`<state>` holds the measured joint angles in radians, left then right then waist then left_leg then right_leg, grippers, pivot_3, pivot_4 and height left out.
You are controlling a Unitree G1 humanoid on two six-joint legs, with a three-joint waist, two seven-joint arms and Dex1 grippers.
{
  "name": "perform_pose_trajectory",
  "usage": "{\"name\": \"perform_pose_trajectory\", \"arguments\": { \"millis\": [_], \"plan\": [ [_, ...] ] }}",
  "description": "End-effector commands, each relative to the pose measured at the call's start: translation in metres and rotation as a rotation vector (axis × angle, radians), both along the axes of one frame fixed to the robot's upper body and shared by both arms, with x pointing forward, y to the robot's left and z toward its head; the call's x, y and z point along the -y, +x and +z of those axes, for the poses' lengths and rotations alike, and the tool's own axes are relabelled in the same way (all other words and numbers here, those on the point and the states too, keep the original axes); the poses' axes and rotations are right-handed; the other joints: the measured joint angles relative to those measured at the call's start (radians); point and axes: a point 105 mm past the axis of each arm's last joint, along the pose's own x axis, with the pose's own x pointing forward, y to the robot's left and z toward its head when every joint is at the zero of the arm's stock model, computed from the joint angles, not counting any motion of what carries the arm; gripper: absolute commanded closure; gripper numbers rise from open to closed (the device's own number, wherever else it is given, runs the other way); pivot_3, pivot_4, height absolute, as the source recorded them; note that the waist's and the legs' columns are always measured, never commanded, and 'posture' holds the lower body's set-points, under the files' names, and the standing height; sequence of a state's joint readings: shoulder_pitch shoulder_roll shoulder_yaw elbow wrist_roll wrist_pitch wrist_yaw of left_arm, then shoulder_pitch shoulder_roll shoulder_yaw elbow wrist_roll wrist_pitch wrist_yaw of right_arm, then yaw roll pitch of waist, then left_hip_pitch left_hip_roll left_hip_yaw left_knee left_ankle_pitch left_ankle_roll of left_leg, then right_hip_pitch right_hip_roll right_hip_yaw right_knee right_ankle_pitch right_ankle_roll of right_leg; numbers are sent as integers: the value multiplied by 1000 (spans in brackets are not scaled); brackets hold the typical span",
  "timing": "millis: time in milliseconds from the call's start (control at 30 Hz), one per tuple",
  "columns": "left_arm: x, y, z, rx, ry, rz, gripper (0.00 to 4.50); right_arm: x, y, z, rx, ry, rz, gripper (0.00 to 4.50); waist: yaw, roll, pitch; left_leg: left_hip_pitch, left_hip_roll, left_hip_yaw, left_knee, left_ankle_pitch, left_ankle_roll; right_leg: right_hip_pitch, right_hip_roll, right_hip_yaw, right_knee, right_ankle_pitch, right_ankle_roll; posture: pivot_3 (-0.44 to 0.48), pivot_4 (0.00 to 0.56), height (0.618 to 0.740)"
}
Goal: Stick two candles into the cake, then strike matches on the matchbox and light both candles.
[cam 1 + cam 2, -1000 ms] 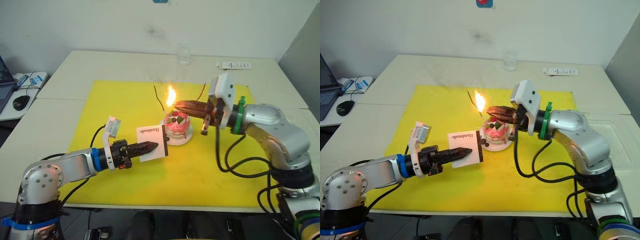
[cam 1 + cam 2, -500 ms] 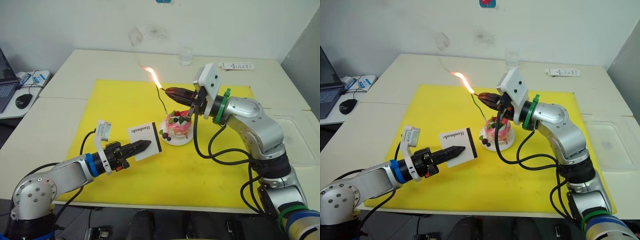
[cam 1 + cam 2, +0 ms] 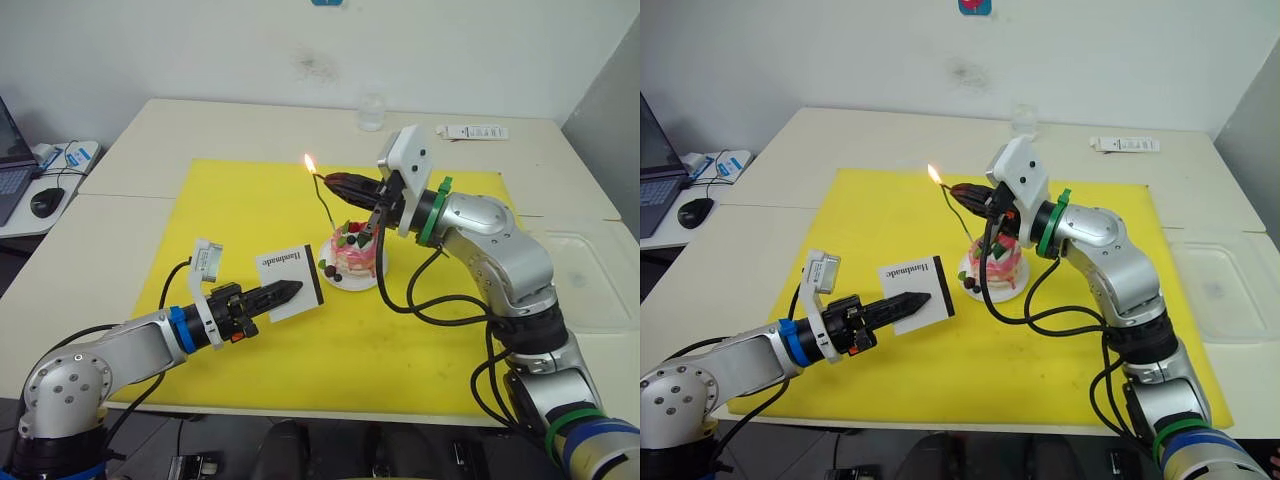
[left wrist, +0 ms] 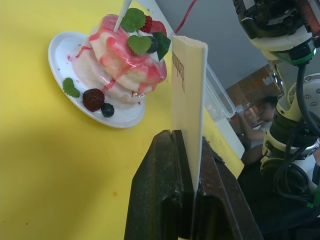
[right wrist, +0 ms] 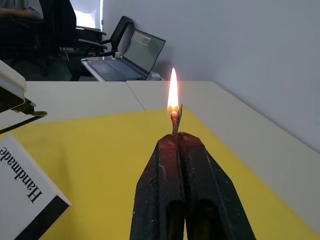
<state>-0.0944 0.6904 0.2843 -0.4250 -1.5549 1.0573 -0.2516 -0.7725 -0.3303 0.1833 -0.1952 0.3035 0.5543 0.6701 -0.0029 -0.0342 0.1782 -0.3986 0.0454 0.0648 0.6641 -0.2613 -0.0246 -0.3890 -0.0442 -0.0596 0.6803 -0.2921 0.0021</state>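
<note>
The lit match (image 5: 174,117) burns at the tip of the right gripper (image 3: 335,181), whose jaws are pressed together on it, just beside the top of a thin candle (image 3: 322,203) standing in the cake (image 3: 354,248) on the yellow mat (image 3: 240,200). The flame sits close to the jaws — it could burn down or die before a wick catches. The left gripper (image 3: 290,289) pinches the matchbox (image 3: 291,280) near the cake; a swing could knock it.

Even, bright room light — soft shadows, blurred wrist-view backgrounds, flame (image 5: 173,92) glare.
</note>
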Motion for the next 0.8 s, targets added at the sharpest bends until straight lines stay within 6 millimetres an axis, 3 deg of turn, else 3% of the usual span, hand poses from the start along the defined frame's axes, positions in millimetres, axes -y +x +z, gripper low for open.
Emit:
{"name": "perform_pose_trajectory", "arguments": {
  "millis": [33, 800],
  "plan": [
    [5, -5, 9, 36, -17, -30, 4500, -2, -4, 18, 70, 26, 7, 4481, 0, 0, 0, 0, 0, 0, 0, 0, 0, 0, 0, 0, 0, 0, 0, 0, 150, 740],
    [6, -6, 8, 29, -18, -39, 4500, -2, -4, 19, 70, 26, 7, 4481, 0, 0, 0, 0, 0, 0, -1, 0, 0, 0, 0, 0, 0, 0, 0, 0, 150, 740]
  ]
}}
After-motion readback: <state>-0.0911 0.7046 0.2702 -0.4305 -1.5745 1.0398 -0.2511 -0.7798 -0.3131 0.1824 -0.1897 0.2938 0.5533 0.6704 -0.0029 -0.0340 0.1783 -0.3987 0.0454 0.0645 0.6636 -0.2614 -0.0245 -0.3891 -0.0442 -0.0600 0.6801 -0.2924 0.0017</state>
